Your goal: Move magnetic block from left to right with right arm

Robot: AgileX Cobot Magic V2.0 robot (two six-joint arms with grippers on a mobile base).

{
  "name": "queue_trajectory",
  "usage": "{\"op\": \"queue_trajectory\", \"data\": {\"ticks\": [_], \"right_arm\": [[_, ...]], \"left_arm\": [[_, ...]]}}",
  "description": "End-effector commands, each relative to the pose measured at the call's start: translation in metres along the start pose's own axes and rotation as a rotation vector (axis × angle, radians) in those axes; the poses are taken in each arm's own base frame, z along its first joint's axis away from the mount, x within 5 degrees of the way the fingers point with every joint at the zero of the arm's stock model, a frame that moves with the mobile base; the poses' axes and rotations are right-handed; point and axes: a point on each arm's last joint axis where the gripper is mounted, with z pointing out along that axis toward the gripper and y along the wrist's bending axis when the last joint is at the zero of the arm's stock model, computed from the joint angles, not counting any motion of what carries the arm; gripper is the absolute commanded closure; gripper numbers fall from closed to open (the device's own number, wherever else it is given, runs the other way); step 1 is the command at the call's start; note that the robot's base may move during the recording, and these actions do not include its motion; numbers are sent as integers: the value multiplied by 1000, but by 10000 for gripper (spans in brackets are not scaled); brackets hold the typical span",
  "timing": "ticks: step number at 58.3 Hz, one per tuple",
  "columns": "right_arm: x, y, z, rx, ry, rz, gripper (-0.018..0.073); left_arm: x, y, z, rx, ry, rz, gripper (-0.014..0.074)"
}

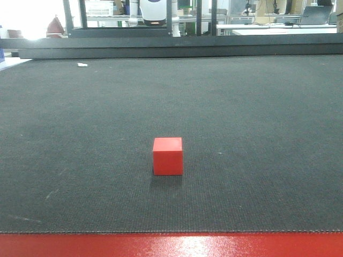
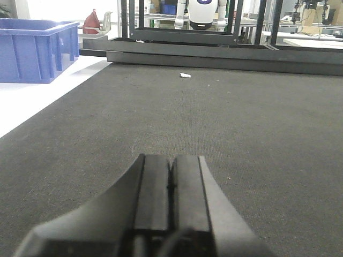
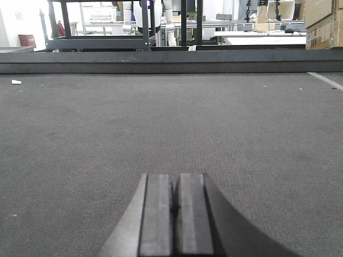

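Plainly, one magnetic block point(image 1: 168, 156), a smooth matte red cube with sharp edges, sits on the coarse dark woven mat point(image 1: 257, 107), away from all four fingers point(image 2: 153, 187). The left gripper point(image 2: 171, 160) and right gripper point(image 3: 176, 179) each press two flat black fingers together, empty.

Red magnetic block point(image 1: 168, 156), dark grey fine-ribbed mat point(image 1: 257, 107), red front strip point(image 1: 171, 246), blue crate point(image 2: 32, 51).
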Motion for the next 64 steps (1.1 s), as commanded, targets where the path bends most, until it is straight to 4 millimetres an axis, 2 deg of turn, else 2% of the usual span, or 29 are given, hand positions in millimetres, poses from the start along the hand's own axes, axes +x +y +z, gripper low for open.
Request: {"op": "queue_trajectory", "data": {"ticks": [1,51,64], "right_arm": [[-10,0,-2,7,-109,-7,504],[-10,0,-2,7,-114,-7,504],[-22,0,-4,10,-220,-5,504]], "left_arm": [[-5,0,-1,6,-81,-8,713],[-5,0,-1,6,-81,-8,713],[-5,0,-1,6,-81,-8,713]]}}
